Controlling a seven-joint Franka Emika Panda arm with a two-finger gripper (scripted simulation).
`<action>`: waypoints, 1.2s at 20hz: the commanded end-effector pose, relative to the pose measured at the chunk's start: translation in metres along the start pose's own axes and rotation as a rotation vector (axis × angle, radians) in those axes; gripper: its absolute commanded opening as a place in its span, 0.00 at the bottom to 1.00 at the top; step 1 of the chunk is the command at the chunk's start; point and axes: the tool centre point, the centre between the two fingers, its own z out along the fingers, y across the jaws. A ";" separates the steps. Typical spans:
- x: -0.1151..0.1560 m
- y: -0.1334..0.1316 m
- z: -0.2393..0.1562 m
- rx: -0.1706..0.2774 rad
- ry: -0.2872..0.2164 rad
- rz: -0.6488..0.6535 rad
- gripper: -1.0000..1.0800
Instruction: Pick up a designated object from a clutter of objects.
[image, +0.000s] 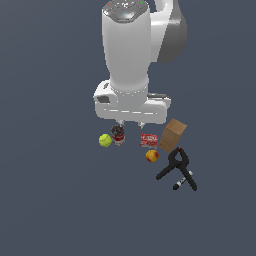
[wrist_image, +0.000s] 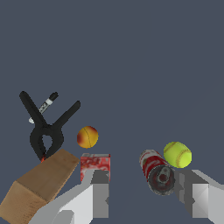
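Note:
The large black spring clamp (image: 178, 165) lies flat on the floor at the exterior view's right, handles splayed toward the front, jaw pointing at the brown box. In the wrist view the clamp (wrist_image: 43, 127) sits beside the box, apart from my fingers. My gripper (image: 131, 125) hangs above the dark red-labelled can (image: 118, 135) and the red flat packet (image: 149, 140), away from the clamp. In the wrist view the gripper (wrist_image: 146, 197) is open and empty, with its fingers (wrist_image: 98, 197) wide apart.
A brown cardboard box (image: 172, 135) stands right behind the clamp's jaw. A black-and-white marker (image: 181, 182) lies between the clamp's handles. An orange-red fruit (image: 152, 156) sits next to the clamp. A yellow-green tennis ball (image: 105, 140) lies beside the can.

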 end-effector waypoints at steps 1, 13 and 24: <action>0.009 -0.010 0.015 0.016 -0.015 0.050 0.62; 0.049 -0.069 0.113 0.094 -0.117 0.357 0.62; 0.063 -0.110 0.201 0.130 -0.215 0.609 0.62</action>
